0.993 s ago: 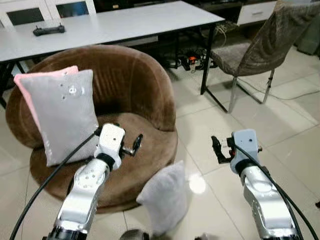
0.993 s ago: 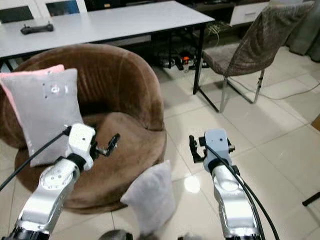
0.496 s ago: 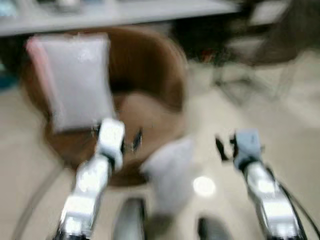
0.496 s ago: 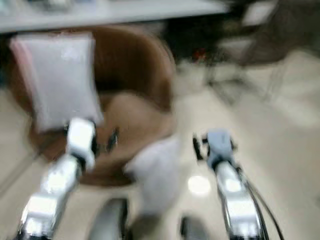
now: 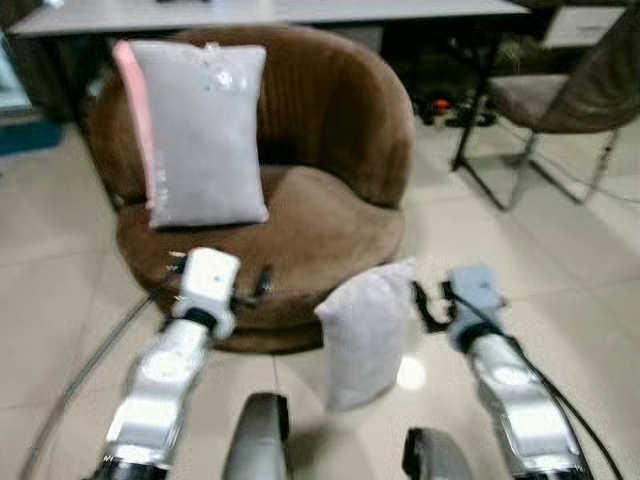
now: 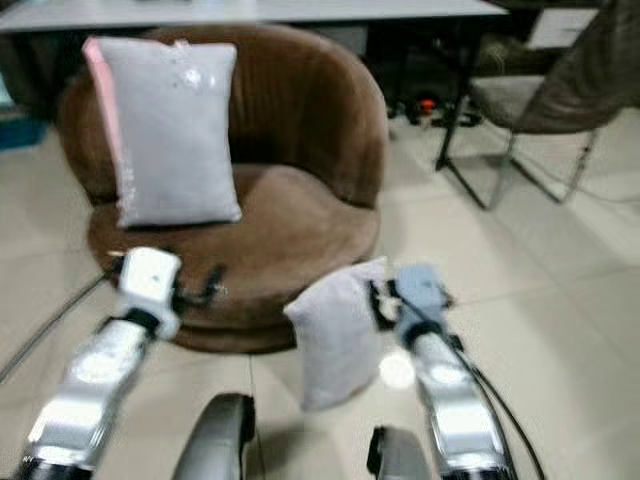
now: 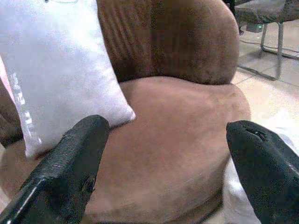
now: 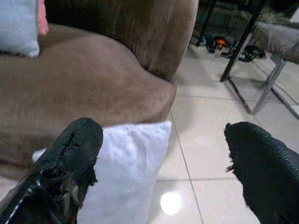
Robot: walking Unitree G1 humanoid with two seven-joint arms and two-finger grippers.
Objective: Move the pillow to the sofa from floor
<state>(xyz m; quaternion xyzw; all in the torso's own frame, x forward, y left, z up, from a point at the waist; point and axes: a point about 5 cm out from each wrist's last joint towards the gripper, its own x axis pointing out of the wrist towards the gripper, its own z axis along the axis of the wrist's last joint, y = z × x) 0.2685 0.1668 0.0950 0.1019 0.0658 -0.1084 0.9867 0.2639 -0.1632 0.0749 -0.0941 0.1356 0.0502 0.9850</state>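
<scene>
A: Where is the floor pillow [image 5: 367, 332] sitting relative to the right end effector [image 5: 432, 304]?

B: It is standing on the tiled floor [image 5: 560, 300], against the front of the brown sofa [image 5: 330, 215]. The right end effector is hovering just beside its upper right corner, fingers [image 8: 70, 163] spread wide, gripping nothing.

A: Left end effector [image 5: 262, 283]?

B: It is hanging over the sofa's front edge, left of the pillow and apart from it, fingers [image 7: 70, 163] also wide and empty.

A: Orientation of the pillow?

B: It is standing on its short end, long axis nearly vertical, top tipping slightly toward the right.

A: Surroundings?

B: A second grey pillow [image 5: 200, 135] is leaning upright against the sofa back. A white desk [image 5: 280, 10] is standing behind, and a chair [image 5: 570, 95] at far right.
</scene>
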